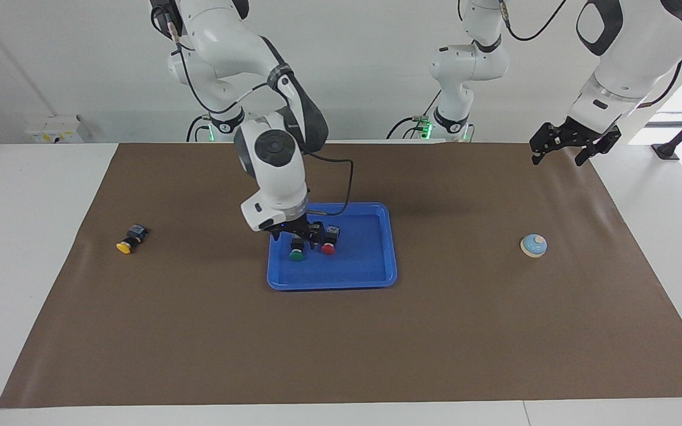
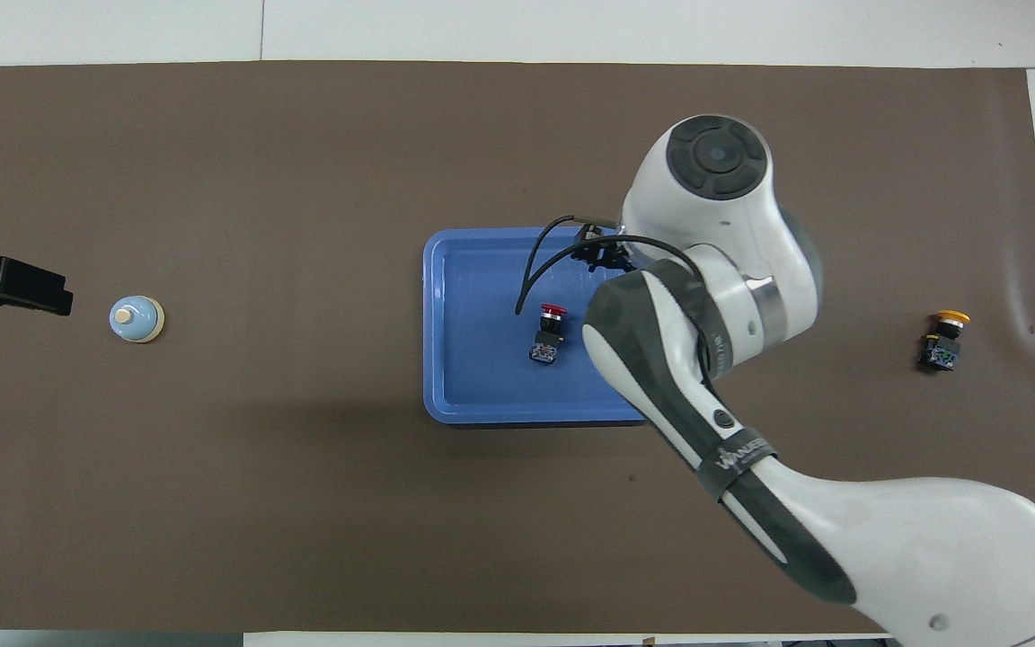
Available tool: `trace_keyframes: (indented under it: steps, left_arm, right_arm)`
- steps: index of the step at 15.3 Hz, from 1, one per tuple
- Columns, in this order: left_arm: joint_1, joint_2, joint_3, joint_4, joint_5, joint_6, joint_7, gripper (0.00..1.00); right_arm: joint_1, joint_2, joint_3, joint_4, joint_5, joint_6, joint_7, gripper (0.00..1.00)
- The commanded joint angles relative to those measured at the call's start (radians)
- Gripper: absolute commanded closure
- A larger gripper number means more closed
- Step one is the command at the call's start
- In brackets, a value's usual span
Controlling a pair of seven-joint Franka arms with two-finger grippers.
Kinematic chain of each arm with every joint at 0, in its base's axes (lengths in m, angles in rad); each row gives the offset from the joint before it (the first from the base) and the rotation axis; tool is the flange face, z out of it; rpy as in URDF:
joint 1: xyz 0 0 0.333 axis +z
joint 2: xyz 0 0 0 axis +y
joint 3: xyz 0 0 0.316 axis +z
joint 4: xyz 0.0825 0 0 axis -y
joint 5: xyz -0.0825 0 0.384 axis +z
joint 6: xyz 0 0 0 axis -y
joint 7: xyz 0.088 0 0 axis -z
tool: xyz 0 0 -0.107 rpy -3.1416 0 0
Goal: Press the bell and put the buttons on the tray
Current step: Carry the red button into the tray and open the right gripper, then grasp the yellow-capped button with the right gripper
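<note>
R arm: reaches in from its base, bent over the tray.
R end effector [image 1: 298, 235]: low over the tray, at the part toward the R arm's end, right above the green btn. Fingers spread, gripping nothing. Contact w/ green btn: none.
L arm: waits, raised.
L end effector [image 1: 566, 144]: up in the air over the mat's edge at the L arm's end. Fingers spread, nothing btwn them. In overhead view, lines up beside the bell, apart from it.
Tray [image 1: 376, 272]: blue, flat on the mat, mid-counter. Two btns in it.
Green btn [image 1: 296, 254]: in the tray, on its side, cap pointing away from the robots. Just beside the red btn, on the side toward the R arm's end. Hidden by the arm in overhead view.
Red btn [image 1: 329, 247]: in the tray, approx. centre, on its side, cap away from the robots, black body toward them. Clear of the end effector.
Yellow btn [image 1: 127, 241]: outside the tray, on the mat, well apart toward the R arm's end. On its side, cap away from the robots.
Bell [image 1: 534, 245]: upright on the mat, toward the L arm's end, well apart from the tray. Nothing touching it.
Mat [image 1: 436, 343]: brown, covers most of the counter.
Counter [image 1: 21, 266]: white, bare strips showing at both ends.
</note>
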Motion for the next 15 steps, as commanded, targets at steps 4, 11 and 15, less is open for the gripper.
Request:
trace_keyframes:
  steps: [4, 11, 15]
  left_arm:
    - [-0.006, -0.007, 0.006, -0.004, -0.004, 0.008, -0.012, 0.00]
    - [-0.006, -0.007, 0.006, -0.004, -0.004, 0.008, -0.012, 0.00]
    - [-0.006, -0.007, 0.006, -0.004, -0.004, 0.008, -0.012, 0.00]
  right_arm:
    - [-0.335, -0.078, 0.007, -0.055, -0.031, -0.045, -0.434, 0.00]
    - [-0.618, -0.162, 0.009, -0.322, -0.074, 0.190, -0.683, 0.00]
    - [-0.666, -0.209, 0.010, -0.553, -0.069, 0.491, -0.761, 0.00]
